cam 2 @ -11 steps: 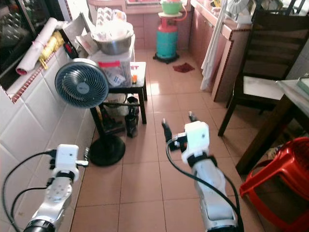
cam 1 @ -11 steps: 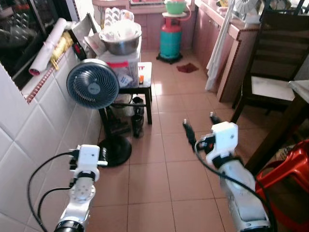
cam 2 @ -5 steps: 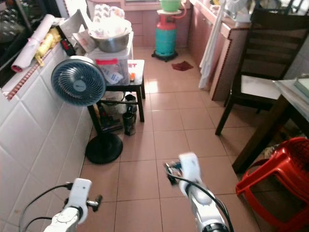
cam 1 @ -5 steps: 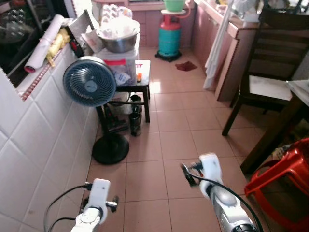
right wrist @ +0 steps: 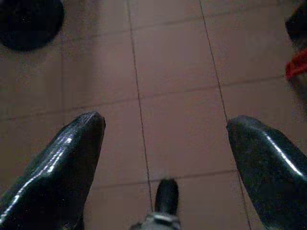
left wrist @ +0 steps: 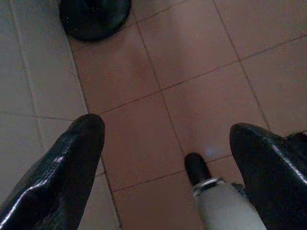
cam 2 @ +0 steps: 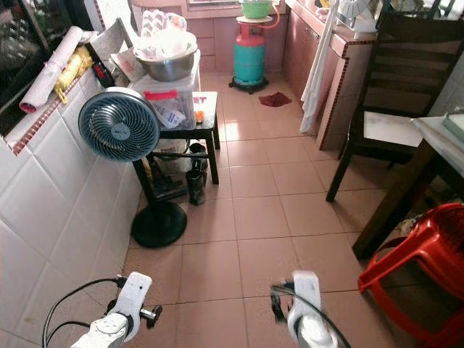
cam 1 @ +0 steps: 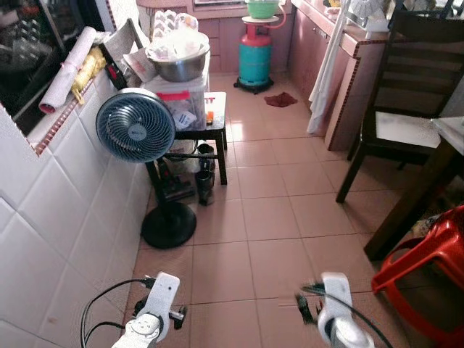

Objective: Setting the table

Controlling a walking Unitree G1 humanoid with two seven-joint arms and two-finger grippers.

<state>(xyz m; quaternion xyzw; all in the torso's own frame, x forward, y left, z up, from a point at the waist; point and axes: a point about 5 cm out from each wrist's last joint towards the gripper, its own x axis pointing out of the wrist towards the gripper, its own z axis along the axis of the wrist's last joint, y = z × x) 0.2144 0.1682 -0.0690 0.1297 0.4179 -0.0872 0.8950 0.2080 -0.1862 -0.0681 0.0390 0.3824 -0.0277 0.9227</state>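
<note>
Both arms hang low at the bottom of the head views. The left gripper [left wrist: 165, 129] is open over bare floor tiles, with nothing between its fingers. The right gripper [right wrist: 165, 122] is open too and empty, also above the tiles. The right wrist [cam 1: 335, 301] hangs left of a red plastic stool [cam 1: 428, 264]. The corner of the dining table [cam 1: 453, 134] juts in at the right edge, with a dark wooden chair [cam 1: 406, 94] behind it. A metal bowl [cam 1: 179, 64] piled with white items sits far off on a plastic box at the left.
A standing fan [cam 1: 138, 127] with a round black base [cam 1: 168, 225] is by the tiled wall on the left. Behind it is a small black table [cam 1: 212, 127] with clutter underneath. A teal gas cylinder [cam 1: 255, 54] stands at the far end. Open tiled floor runs down the middle.
Both arms have dropped from chest height to the bottom of the head views. The right gripper, raised a second ago, now hangs lower. The camera has shifted slightly.
</note>
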